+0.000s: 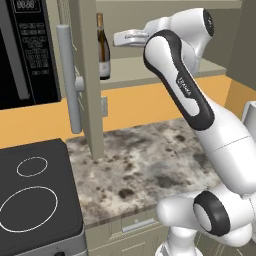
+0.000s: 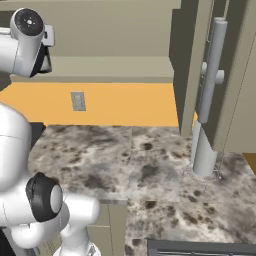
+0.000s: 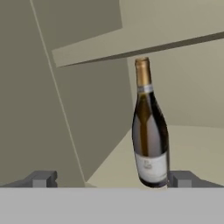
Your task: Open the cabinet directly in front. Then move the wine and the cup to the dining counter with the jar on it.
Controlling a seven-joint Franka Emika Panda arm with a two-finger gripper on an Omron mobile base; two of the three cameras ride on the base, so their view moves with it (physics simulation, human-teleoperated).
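Inside the cabinet [image 1: 92, 75], the gripper [image 3: 113, 178] hangs with its jaws spread wide and nothing between them. From the hand view, the two dark fingertips [image 3: 41, 178] stand far apart at the bottom edge, and the wine [image 3: 150, 127] stands upright on the pale shelf ahead, closer to the right-hand tip but not clasped by either. The bottle's tan foil neck reaches up toward the shelf board above it.

From the left base view, the wine [image 1: 103, 47] sits at the left end of the shelf, just beside the opened door with its long grey bar handle [image 1: 70, 80]. Below the cabinet runs an orange wall and a mottled stone worktop [image 1: 145, 165] over beige drawers. A black cooktop [image 1: 35, 195] lies to the left, with a dark microwave [image 1: 27, 50] above it. From the right base view, the other door stands open with its handle [image 2: 211, 70].
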